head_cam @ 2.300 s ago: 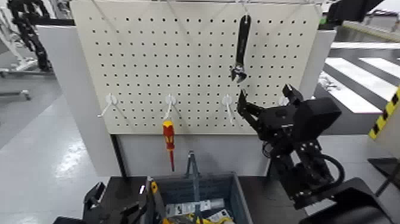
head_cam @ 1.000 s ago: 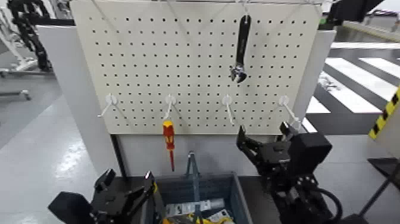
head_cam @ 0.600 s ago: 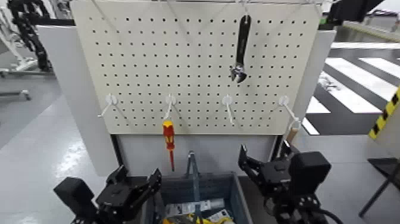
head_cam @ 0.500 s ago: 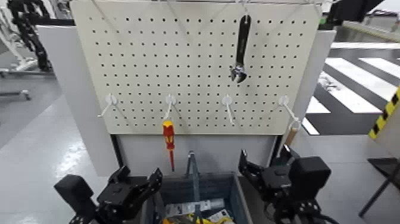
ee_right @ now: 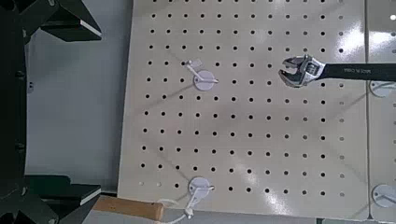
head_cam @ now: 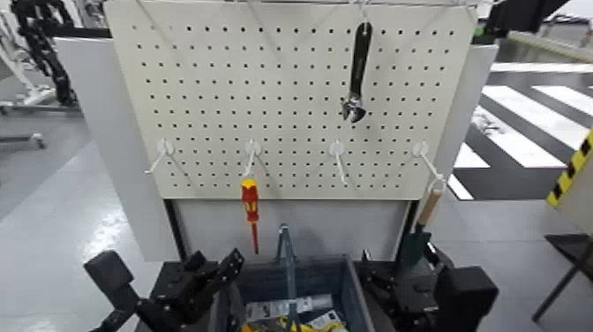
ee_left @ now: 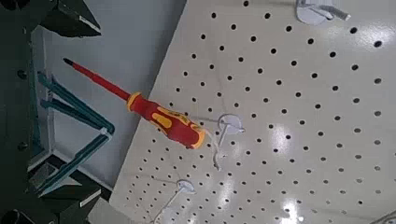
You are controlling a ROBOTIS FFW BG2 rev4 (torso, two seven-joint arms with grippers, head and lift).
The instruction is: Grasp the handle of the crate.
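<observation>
We have our open left claw point(head_cam: 212, 274) left of the handle point(head_cam: 286, 260) above the crate point(head_cam: 346, 275); right claw point(head_cam: 397, 282) open, beside the crate.

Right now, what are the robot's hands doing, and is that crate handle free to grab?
Left hand open, left of crate. Right hand open, right of it. Handle upright, untouched. Nothing blocking it.
</observation>
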